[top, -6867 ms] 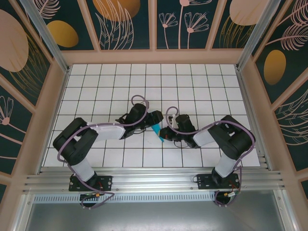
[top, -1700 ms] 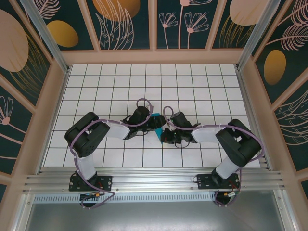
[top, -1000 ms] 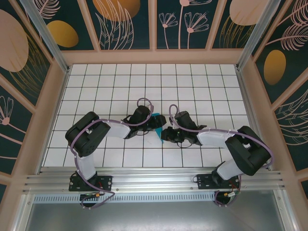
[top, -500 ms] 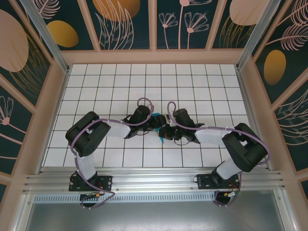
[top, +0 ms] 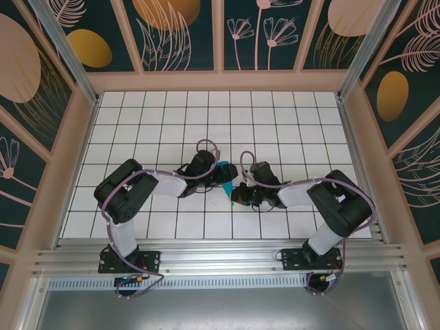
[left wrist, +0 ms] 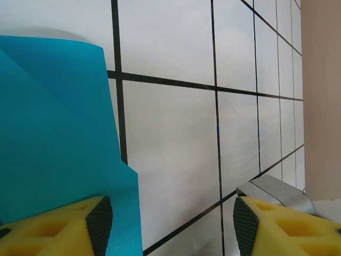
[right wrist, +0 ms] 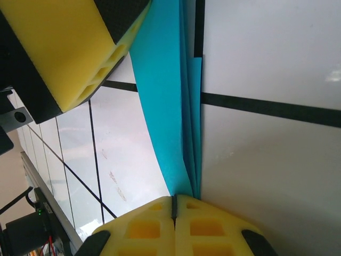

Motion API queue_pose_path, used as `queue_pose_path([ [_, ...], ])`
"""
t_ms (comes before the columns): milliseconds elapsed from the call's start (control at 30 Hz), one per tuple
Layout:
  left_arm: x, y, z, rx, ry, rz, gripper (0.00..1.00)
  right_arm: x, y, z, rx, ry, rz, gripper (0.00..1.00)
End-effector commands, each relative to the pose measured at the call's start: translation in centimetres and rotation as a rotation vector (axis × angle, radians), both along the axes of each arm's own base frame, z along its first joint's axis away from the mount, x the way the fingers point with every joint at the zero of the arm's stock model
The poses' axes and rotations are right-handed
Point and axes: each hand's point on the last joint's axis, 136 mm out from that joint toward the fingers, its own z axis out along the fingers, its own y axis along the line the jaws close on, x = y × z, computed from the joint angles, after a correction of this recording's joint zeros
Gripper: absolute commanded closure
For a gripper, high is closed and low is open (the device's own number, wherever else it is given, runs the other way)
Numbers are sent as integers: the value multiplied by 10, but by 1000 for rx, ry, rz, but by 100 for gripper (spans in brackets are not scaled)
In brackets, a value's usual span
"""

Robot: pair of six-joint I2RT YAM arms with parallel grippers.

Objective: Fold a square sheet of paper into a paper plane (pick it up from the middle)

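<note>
One folded square sheet of paper (top: 223,168) is sitting mid-tabletop (top: 275,124) between two end effectors. The right end effector (right wrist: 174,210) is pinching its layered edge; the left end effector (left wrist: 170,221) is holding two fingers spread, one overlapping the paper.

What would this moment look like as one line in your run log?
right gripper: shut on folded teal paper | left gripper: open, beside the paper | where: middle of table
</note>
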Motion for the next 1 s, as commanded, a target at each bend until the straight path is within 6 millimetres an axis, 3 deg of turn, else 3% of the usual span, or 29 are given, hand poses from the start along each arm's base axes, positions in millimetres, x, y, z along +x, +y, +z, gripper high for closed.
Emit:
queue_pose_path([
  [0,-6,9,-35,79,65,4,36,-27,-20,-30,-76,126,-4,100],
  [233,-7,11,-39,89,78,10,36,-38,-22,-16,-75,117,30,97],
  [367,-7,10,-41,88,85,10,36,-59,-40,-34,-147,165,60,98],
  [433,-7,10,-40,88,85,8,36,-62,-41,-32,-147,165,70,98],
  [767,-8,8,-39,77,86,-1,36,0,-2,63,47,-107,8,95],
  [967,-9,8,-39,72,86,-2,35,28,15,62,117,-112,-70,94],
])
